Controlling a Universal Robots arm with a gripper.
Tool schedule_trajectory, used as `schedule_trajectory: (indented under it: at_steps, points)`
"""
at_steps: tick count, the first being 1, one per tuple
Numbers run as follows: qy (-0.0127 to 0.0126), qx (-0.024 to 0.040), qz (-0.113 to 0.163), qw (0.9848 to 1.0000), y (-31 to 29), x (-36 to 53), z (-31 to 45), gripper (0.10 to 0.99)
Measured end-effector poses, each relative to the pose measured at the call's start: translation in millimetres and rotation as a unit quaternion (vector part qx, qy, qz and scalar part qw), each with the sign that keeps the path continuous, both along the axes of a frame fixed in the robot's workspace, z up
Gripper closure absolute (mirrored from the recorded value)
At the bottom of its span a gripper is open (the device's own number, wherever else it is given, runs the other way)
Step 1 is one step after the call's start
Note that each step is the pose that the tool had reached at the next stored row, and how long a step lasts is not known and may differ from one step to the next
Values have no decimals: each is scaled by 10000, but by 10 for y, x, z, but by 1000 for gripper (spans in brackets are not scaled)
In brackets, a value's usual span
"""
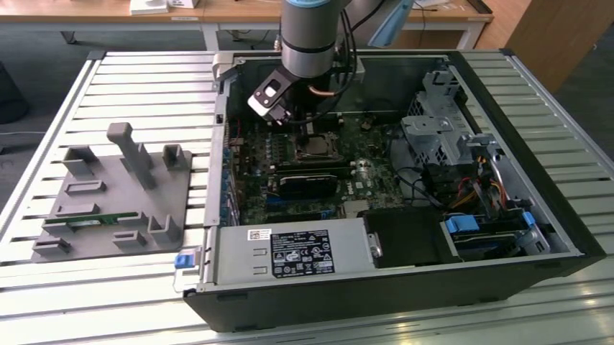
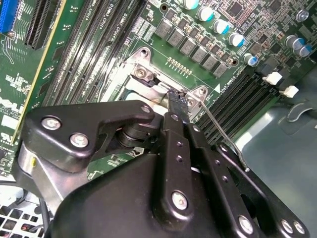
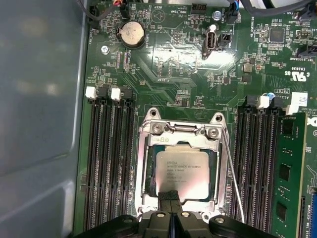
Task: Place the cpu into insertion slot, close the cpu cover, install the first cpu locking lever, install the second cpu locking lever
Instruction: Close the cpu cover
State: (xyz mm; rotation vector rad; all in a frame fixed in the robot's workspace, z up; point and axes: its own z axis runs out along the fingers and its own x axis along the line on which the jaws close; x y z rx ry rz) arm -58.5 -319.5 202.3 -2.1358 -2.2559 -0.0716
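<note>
Silver-tan cpu [image 3: 182,171] framed by cpu cover [image 3: 179,130] — first wrist view, gripper [image 3: 168,194] pinched shut, empty, both wrist views.

Even light brightens the slatted surface [image 1: 144,79] around the computer case [image 1: 384,298]; inside the case lies soft shadow, its metal wall [image 3: 39,99] glaring pale in the first wrist view.

Item, my one arm [image 1: 309,36]: upright, grey-sleeved, reaching down from above in the exterior view; wrist [image 1: 287,90] pointing straight down; gripper [image 1: 307,133]: black, two-fingered, low under the wrist; fingertips [image 3: 165,195] pressed together in both wrist views, no gap between them.
</note>
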Motion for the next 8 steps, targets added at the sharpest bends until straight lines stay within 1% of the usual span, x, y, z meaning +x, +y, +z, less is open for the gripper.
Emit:
schedule_trajectory:
  at_steps: [8]
  points:
    - [1, -1, 1, 10000, -28, -1, 8, 980]
